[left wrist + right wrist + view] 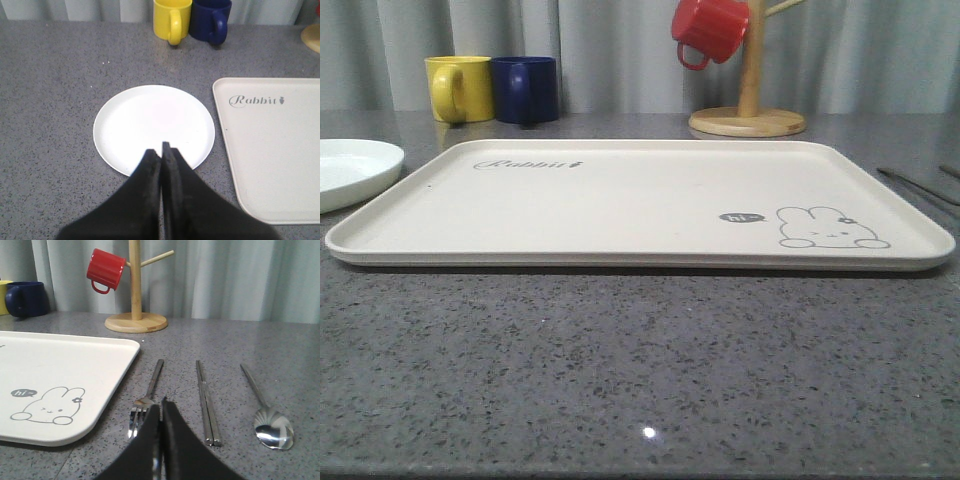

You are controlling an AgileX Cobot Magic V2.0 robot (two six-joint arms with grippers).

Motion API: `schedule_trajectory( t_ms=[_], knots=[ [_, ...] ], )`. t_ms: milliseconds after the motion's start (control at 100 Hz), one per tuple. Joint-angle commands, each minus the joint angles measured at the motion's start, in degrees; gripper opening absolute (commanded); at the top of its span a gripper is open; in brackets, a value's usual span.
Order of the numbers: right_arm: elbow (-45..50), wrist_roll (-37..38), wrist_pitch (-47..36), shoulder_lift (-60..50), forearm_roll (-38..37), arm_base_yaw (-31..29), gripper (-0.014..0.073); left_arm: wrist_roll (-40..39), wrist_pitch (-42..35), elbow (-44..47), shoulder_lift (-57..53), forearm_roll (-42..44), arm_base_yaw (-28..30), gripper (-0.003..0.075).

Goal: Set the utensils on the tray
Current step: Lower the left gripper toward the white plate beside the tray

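Observation:
The cream tray (620, 200) with its rabbit drawing lies bare in the middle of the grey table; its corners also show as tray (280, 160) and tray (65, 365). To its right lie the utensils side by side on the table: a fork (150, 390), a pair of chopsticks (206, 402) and a spoon (265, 415). Thin ends of utensils (918, 185) show at the right edge of the front view. My right gripper (161, 407) is shut and empty, its tips over the fork's tines. My left gripper (161, 151) is shut and empty above a round white plate (154, 125).
The white plate (350, 170) sits left of the tray. A yellow mug (460, 88) and a dark blue mug (525, 88) stand at the back left. A wooden mug tree (748, 110) holding a red mug (710, 28) stands at the back right. A curtain closes the back.

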Motion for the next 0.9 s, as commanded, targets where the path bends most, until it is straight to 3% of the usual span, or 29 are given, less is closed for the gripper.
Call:
schedule_trajectory(
  t_ms=[0, 440, 560, 750, 890],
  knots=[
    [-1.0, -0.4, -4.8, -1.1, 0.0, -0.3, -0.0068, -0.4, -1.5, -4.2, 5.0, -0.2, 0.0, -0.0018],
    [-1.0, -0.4, -4.8, -1.1, 0.0, -0.3, -0.0068, -0.4, 1.8, -4.5, 16.8, -0.2, 0.0, 0.0000],
    [-1.0, -0.4, -4.8, -1.1, 0.0, -0.3, -0.0068, -0.4, 2.5, -4.5, 17.6, -0.2, 0.0, 0.0130],
    [-1.0, -0.4, -4.8, -1.1, 0.0, -0.3, -0.0068, -0.4, 2.7, -4.5, 17.7, -0.2, 0.0, 0.0449],
    [-1.0, -0.4, -4.8, -1.1, 0.0, -0.3, -0.0068, -0.4, 2.4, -4.5, 17.9, -0.1, 0.0, 0.0487]
  ],
)
